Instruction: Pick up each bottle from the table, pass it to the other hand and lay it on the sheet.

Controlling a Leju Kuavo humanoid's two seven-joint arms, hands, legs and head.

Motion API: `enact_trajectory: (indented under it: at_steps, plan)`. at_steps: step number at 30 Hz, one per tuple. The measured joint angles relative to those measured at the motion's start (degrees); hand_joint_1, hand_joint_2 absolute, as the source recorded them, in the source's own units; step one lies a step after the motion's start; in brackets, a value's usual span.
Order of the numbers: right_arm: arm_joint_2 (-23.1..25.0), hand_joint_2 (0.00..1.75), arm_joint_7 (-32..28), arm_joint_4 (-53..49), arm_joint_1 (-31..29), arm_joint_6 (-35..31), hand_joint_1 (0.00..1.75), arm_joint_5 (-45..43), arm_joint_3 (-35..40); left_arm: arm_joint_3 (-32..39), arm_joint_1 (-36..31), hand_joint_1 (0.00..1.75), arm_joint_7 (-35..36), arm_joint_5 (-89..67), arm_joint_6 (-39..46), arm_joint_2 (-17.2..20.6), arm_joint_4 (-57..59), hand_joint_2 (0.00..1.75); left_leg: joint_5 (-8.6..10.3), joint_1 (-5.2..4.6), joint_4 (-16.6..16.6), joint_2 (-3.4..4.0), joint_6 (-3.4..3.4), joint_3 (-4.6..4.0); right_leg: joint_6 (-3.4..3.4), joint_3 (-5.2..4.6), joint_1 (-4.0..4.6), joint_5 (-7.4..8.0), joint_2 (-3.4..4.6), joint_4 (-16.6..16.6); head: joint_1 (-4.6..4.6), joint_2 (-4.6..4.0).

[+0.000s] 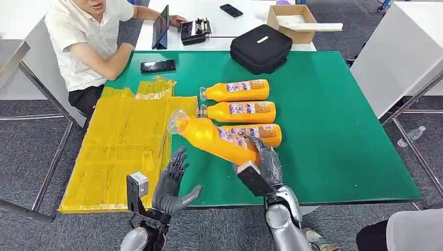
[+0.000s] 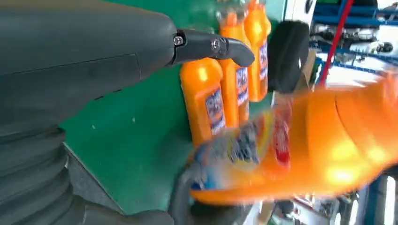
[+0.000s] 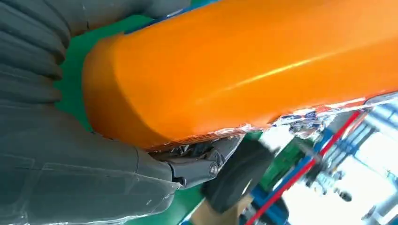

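Observation:
My right hand (image 1: pixel 264 163) grips the base end of an orange bottle (image 1: pixel 214 137), held tilted above the table with its clear cap pointing toward the yellow sheet (image 1: pixel 125 146). The same bottle (image 3: pixel 244 65) fills my right wrist view, wrapped by the hand (image 3: pixel 94 154). My left hand (image 1: pixel 172 183) is open, fingers spread, just below the bottle's neck and apart from it. In the left wrist view the held bottle (image 2: pixel 319 145) appears blurred beyond my left hand (image 2: pixel 84 61). Three more orange bottles (image 1: pixel 237 90) (image 1: pixel 240 111) (image 1: pixel 258 133) lie in a row on the green table (image 1: pixel 334 130).
A black bag (image 1: pixel 261 48) sits at the table's far edge, and a phone (image 1: pixel 158 66) lies near the far left corner. A person in a white shirt (image 1: pixel 89 36) sits beyond that corner. A cardboard box (image 1: pixel 295 21) stands on the white table behind.

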Motion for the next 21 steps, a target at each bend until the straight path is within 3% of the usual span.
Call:
enact_trajectory:
  at_steps: [13,21]
  plan:
    - [0.79,1.75,-0.33,8.31,-4.20,-0.28,1.75,0.02,5.18,-2.28,-2.93,0.00,-0.41,3.08,-0.20,0.07,3.63,1.75,0.01,0.00,0.00,-0.02,0.02,-0.02,0.00,-0.01,0.00,0.00,0.00,0.00,0.00,0.00]
    - [1.53,1.75,0.00,10.52,-5.87,-2.40,1.62,3.10,8.42,-2.52,-4.61,0.00,-1.22,7.12,1.31,0.07,5.36,1.75,0.02,0.01,0.00,-0.01,0.02,-0.01,0.00,-0.02,0.00,0.00,0.00,0.01,0.00,0.00]
